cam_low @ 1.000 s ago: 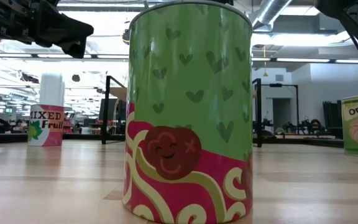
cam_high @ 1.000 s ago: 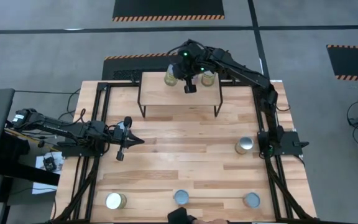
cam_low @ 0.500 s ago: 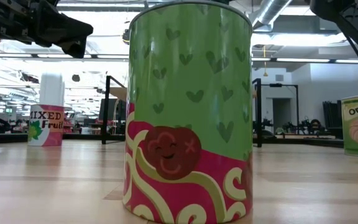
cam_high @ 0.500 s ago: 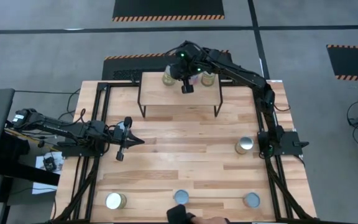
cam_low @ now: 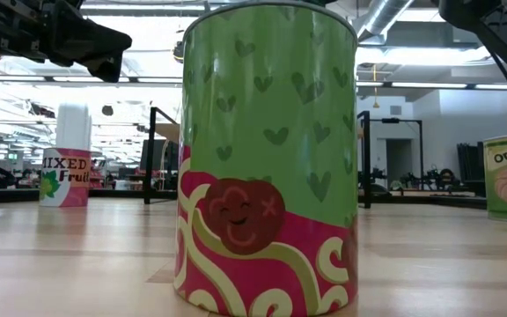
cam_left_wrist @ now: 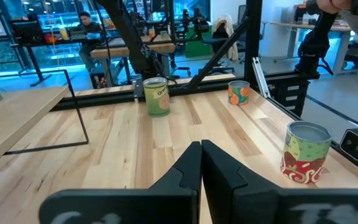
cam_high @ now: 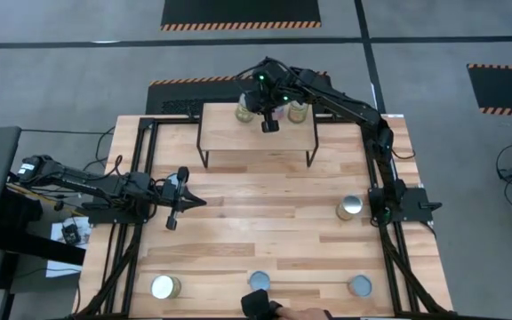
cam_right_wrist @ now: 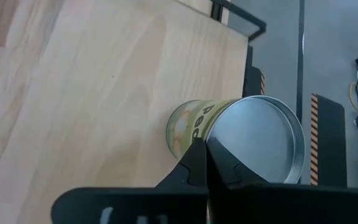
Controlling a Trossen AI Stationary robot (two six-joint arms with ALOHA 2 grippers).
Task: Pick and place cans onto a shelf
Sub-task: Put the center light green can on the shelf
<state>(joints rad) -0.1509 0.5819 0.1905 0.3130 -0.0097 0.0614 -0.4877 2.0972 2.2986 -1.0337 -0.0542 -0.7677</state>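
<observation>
The shelf [cam_high: 258, 135], a light wood plank on thin black legs, sits upper centre in the high view with 3 cans at its far edge. The right gripper [cam_high: 269, 125] hovers there, fingers pressed together, above a yellow-green silver-topped can [cam_right_wrist: 241, 134]. The left gripper [cam_high: 172, 204] waits at centre left, fingers pressed together.

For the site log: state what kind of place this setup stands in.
Probably a robotics lab or workshop hall. The low view shows exposed ceiling ducts, the left wrist view shows a person seated at other benches, and hazard-striped floor mats lie around the table.
</observation>
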